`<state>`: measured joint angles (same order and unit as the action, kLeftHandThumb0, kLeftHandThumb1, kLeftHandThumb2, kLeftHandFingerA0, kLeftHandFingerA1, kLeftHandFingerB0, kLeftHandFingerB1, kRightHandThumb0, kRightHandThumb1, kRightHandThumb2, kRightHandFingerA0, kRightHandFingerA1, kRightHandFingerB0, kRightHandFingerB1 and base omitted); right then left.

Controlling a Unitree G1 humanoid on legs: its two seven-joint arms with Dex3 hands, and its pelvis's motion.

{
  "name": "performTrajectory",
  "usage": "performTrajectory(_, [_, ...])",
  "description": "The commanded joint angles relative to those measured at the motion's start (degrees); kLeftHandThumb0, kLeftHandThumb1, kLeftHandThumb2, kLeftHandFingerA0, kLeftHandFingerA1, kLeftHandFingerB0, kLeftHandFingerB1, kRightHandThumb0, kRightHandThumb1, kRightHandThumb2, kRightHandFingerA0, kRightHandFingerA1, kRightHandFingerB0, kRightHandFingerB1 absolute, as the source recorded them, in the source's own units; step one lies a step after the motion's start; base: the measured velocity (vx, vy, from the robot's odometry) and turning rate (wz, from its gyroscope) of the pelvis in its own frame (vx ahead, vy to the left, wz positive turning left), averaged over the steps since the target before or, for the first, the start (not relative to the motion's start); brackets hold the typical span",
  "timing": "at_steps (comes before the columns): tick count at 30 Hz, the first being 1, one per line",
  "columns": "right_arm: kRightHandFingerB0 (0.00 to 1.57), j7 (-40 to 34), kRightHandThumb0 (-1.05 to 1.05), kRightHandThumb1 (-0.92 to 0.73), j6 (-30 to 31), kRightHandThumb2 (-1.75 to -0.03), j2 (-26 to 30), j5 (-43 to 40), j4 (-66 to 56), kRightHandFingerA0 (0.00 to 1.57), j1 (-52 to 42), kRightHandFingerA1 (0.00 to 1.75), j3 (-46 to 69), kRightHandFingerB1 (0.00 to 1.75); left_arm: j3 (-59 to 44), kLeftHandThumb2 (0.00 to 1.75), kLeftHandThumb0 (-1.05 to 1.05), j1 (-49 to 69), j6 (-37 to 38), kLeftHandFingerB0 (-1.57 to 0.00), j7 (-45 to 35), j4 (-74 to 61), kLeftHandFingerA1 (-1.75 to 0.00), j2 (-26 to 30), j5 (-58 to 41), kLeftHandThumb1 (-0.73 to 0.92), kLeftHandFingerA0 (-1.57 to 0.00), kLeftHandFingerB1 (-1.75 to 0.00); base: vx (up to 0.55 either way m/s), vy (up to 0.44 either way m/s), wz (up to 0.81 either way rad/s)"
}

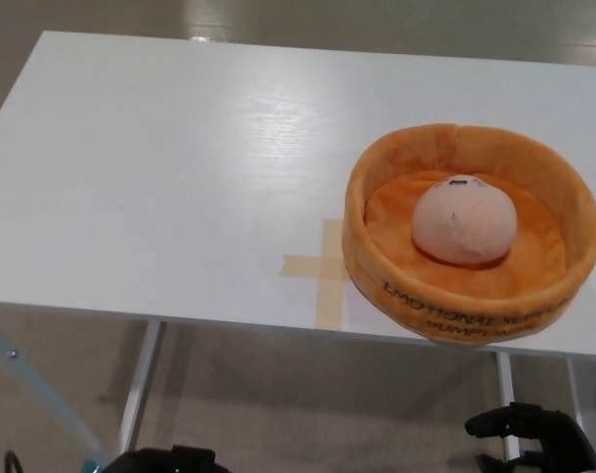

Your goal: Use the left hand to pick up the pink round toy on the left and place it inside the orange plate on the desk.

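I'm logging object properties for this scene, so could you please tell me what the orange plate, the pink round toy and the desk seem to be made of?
The orange plate looks like soft plush fabric: a thick padded wall with seams and printed lettering. The pink round toy looks soft and matte, probably plush or foam, with a small stitched face. The desk appears to be smooth white laminate or painted board with a faint sheen.
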<state>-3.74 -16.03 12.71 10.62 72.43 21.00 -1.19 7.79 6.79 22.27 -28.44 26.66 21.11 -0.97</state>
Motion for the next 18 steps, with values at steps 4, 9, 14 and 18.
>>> performTrajectory(4, [0.62,-1.39,-0.16,-0.54,-1.24,-0.65,-1.04,-1.16,0.65,0.69,-2.99,0.96,1.26,0.81,3.78,0.62,-0.13,-11.74,-0.99,-0.83,31.67,26.3,-0.61,-4.52,16.65,0.73,-0.94,-0.54,0.0,0.0,0.0])
performTrajectory(9, [0.6,-1.23,-0.13,-0.58,-0.45,-0.61,-1.02,-1.17,0.56,0.68,-2.65,0.93,1.34,0.78,0.1,0.62,-0.12,-14.21,-1.5,-0.86,29.88,33.96,-0.62,-6.78,10.32,0.72,-0.92,-0.55,0.0,0.0,0.0])
performTrajectory(14, [0.6,-0.94,-0.15,-0.56,-0.42,-0.62,-0.67,-1.2,0.59,0.69,-2.4,0.93,1.54,0.78,-1.55,0.62,-0.14,-14.59,0.99,-0.84,31.11,36.61,-0.61,-6.84,8.82,0.73,-0.9,-0.53,0.0,0.0,0.0])
performTrajectory(18, [0.62,-1.35,-0.13,-0.56,-0.4,-0.62,-0.59,-0.87,0.6,0.71,-2.05,0.94,1.48,0.79,-2.25,0.62,-0.14,-15.41,2.11,-0.84,31.91,38.2,-0.62,-6.93,8.6,0.73,-0.9,-0.53,0.0,0.0,0.0])
